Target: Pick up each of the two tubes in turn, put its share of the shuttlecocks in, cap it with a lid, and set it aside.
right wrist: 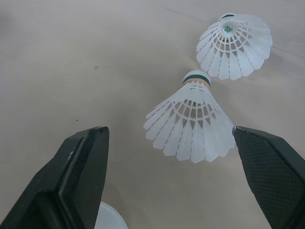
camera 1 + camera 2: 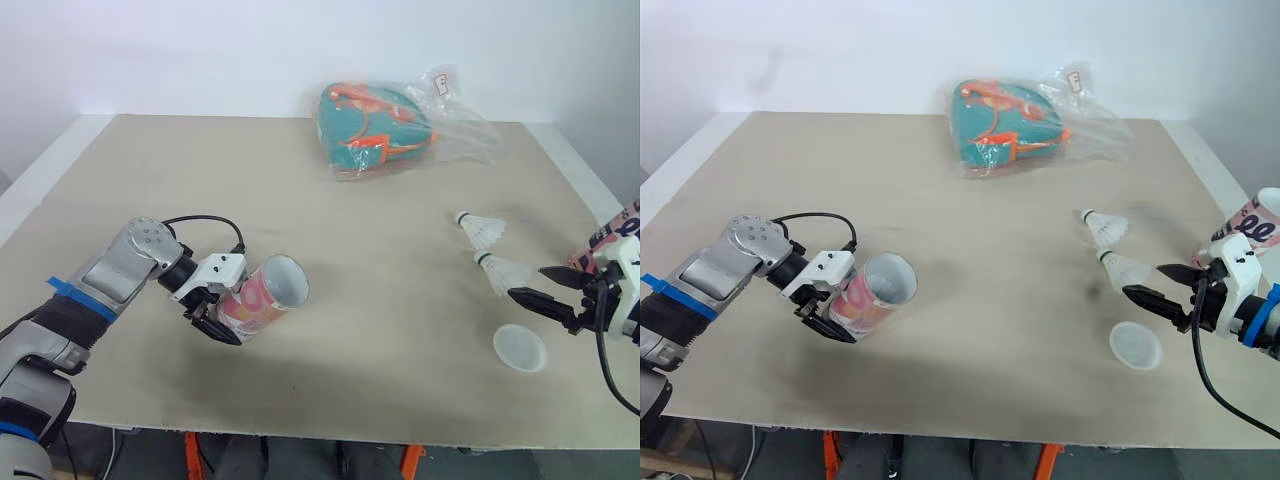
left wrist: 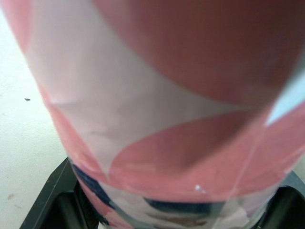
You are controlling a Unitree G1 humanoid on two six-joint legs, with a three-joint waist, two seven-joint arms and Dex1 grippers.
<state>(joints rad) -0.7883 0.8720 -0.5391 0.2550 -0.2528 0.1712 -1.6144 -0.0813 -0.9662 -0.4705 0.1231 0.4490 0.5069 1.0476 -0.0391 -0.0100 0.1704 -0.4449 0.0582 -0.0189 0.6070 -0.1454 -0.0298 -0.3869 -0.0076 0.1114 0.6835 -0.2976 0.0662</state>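
While my right gripper (image 2: 530,283) hangs low at 3 o'clock on the table (image 2: 300,190), fingers spread wide and empty, the near shuttlecock (image 2: 503,272) lies just ahead of the tips. Its cork points away and its skirt points toward me.

My plan is to close on the cork end or low on the skirt, lightly, since feathers crush. Squaring the fingers first matters, because in the wrist view it sits off toward one finger.

- Far shuttlecock (image 2: 482,230): just beyond, at 12 o'clock of the near one.
- Lid (image 2: 520,348): flat at 4 o'clock, beside the gripper, apart from it.
- Second tube (image 2: 1252,228): behind that arm, at the table's right edge.
- Left gripper (image 2: 222,312): at 8 o'clock, clamped on the pink tube (image 2: 265,295), tilted, open mouth facing 3 o'clock. Nothing visible inside.

Surface is pale matte board, bare in the middle. A clear bag (image 2: 385,125) with something teal and orange inside lies at 12 o'clock. A plain white wall (image 2: 200,50) stands behind.
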